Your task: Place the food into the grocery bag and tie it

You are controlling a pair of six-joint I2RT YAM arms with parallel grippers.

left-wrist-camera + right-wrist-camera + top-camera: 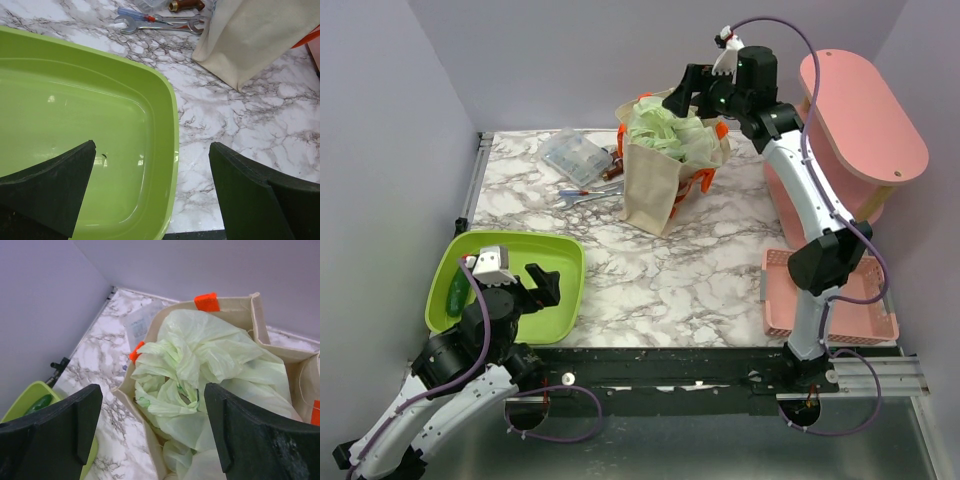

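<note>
The light green crinkly grocery bag [672,130] sits bunched inside a stiff beige tote [652,190] at the back middle. In the right wrist view the bag [210,360] fills the tote's mouth, its top gathered into folds. A cucumber shows outside the bag; whatever is in the bag is hidden. My right gripper [682,98] hovers open and empty just above the bag, with its jaws wide to either side of it [152,389]. My left gripper [515,285] is open and empty over the right edge of a lime green tray [172,130], jaws wide apart [151,146].
A dark green item [455,293] lies at the tray's left end. A clear plastic box [575,155] and wrenches [160,24] lie left of the tote. A pink basket [830,300] and a pink shelf [865,110] stand at the right.
</note>
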